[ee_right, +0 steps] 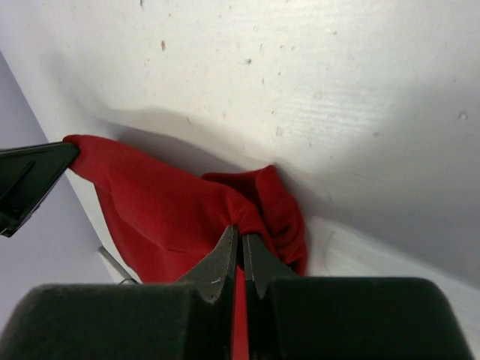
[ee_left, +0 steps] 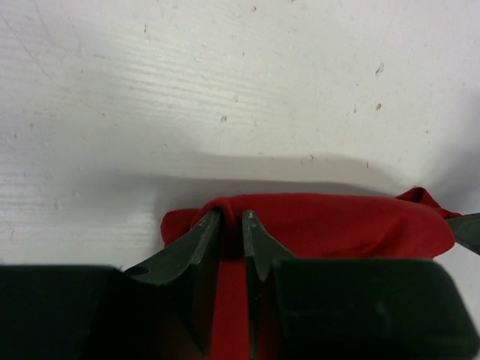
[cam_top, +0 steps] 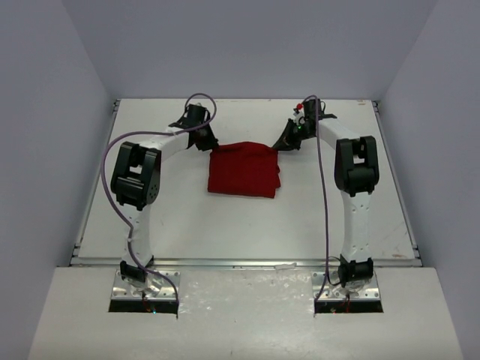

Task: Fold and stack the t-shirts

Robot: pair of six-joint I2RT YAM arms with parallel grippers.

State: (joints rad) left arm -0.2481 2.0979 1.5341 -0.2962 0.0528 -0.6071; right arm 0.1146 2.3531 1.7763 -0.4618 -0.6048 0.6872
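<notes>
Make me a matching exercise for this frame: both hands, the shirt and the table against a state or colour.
1. left hand
2. right hand
3. t-shirt
4. table

A. white, lightly speckled
B. pinched shut on cloth
C. deep red, folded, lying between both hands
D. slightly parted, cloth in the gap

Pairs: 1-D, 2-B, 3-C, 4-A
</notes>
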